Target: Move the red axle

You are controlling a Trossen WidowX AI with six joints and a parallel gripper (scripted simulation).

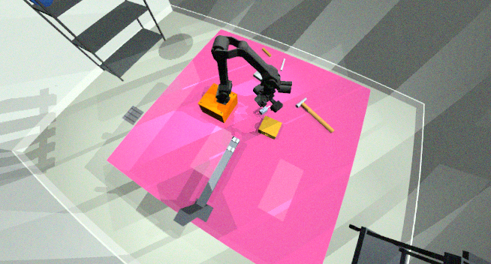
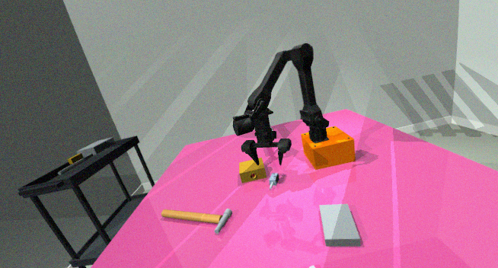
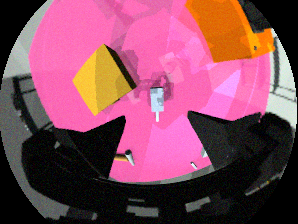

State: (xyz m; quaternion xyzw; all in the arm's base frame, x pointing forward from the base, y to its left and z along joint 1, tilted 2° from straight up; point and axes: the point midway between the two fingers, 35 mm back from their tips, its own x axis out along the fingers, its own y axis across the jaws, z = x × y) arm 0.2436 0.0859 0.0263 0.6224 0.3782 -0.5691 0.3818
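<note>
Fingers apart over the small pin tool; axle seated in beam.
The fingers (image 1: 276, 106) (image 2: 281, 154) stand wide, with nothing between them, above the pin tool (image 1: 265, 109) (image 2: 274, 178) (image 3: 157, 99). The step in hand appears to be picking up that tool, probably to push the axle out. Good practice calls for a straight descent, centred on the thick body, closing squarely across its sides and leaving the thin pin free. The yellow beam (image 1: 271, 126) (image 2: 247, 170) (image 3: 101, 82) lies just beside; the outer finger needs clearance from it, as a knock could shift it. The red axle (image 2: 253, 176) shows in its hole. Farther out, the V-blocks (image 1: 235, 139) on the grey bracket (image 1: 217, 172) hold no axle.
</note>
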